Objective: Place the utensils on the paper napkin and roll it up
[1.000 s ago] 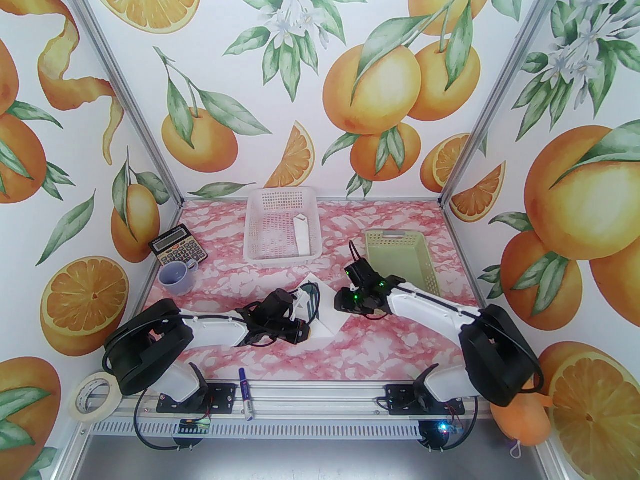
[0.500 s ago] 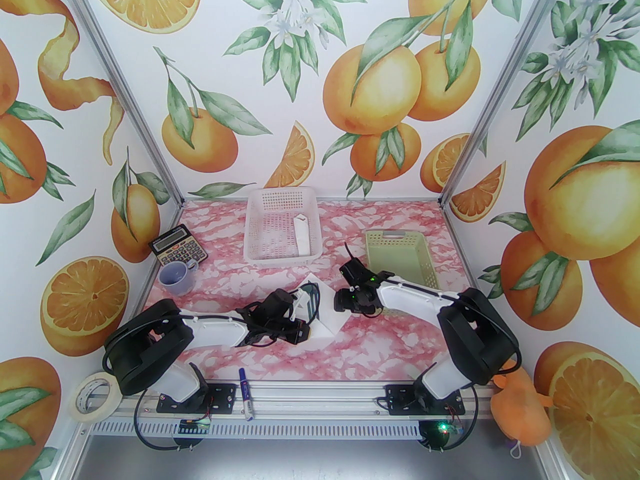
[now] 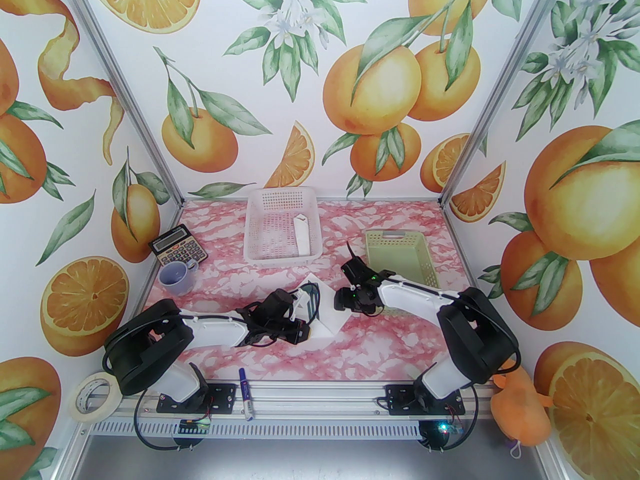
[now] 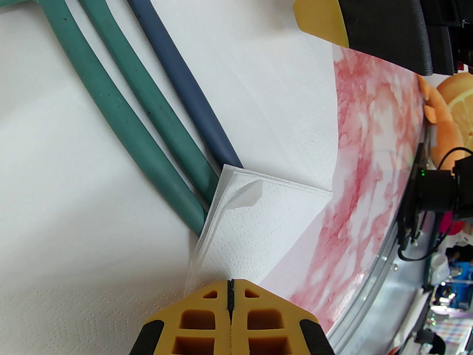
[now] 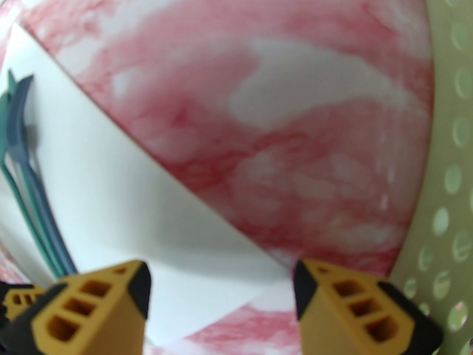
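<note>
The white paper napkin (image 3: 331, 318) lies mid-table, and three slim utensils (image 3: 312, 299), two teal and one dark blue, lie side by side on it. One napkin corner (image 4: 258, 213) is folded over the handle ends of the utensils (image 4: 147, 113). My left gripper (image 4: 230, 297) is shut with its tips at that folded flap; I cannot tell whether paper sits between them. My right gripper (image 5: 221, 294) is open, hovering low over the napkin's right corner (image 5: 122, 205), its jaws well apart and nothing between them. A fork head (image 5: 20, 98) shows at the left edge of the right wrist view.
A white mesh basket (image 3: 255, 218) stands at the back with a white piece inside. A green basket (image 3: 425, 263) sits just right of my right gripper (image 3: 342, 302). Calculator (image 3: 178, 251) and mug (image 3: 175, 274) are far left. A marker (image 3: 246, 399) and a tape roll (image 3: 95, 395) lie near the front rail.
The right arm swung its elbow inward and its gripper shifted slightly left toward the napkin, with the jaws spreading wider. The left arm and the napkin stayed put.
</note>
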Controlling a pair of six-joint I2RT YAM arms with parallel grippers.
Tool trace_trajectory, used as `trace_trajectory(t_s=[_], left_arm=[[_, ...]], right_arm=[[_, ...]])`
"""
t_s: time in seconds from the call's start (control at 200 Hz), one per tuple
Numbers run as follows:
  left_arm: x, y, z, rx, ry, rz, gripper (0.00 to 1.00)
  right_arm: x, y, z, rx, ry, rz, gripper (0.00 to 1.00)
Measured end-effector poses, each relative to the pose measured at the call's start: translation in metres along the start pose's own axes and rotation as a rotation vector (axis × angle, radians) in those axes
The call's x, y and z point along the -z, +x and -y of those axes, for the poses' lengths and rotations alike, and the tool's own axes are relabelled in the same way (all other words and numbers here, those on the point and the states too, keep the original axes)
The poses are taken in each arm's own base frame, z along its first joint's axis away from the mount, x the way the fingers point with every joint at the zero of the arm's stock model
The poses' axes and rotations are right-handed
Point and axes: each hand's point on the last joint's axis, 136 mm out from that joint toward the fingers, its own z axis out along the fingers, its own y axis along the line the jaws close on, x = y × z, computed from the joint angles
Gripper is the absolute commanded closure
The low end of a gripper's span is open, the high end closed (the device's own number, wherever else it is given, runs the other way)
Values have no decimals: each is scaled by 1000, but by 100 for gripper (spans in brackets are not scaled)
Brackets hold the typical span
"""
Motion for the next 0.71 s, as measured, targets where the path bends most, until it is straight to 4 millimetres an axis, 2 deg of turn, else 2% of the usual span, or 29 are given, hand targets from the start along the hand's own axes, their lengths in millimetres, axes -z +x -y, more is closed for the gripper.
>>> trace_trajectory(t_s=[0.285, 0.555, 0.705], left_arm=[[0, 0, 0, -1, 0, 0, 100], [0, 0, 0, 0, 0, 0, 100], [0, 0, 0, 0, 0, 0, 100]], right_arm=[[2, 9, -36, 4, -157, -40, 33], [17, 15, -54, -35, -307, -27, 34], [18, 26, -59, -81, -383, -46, 35]])
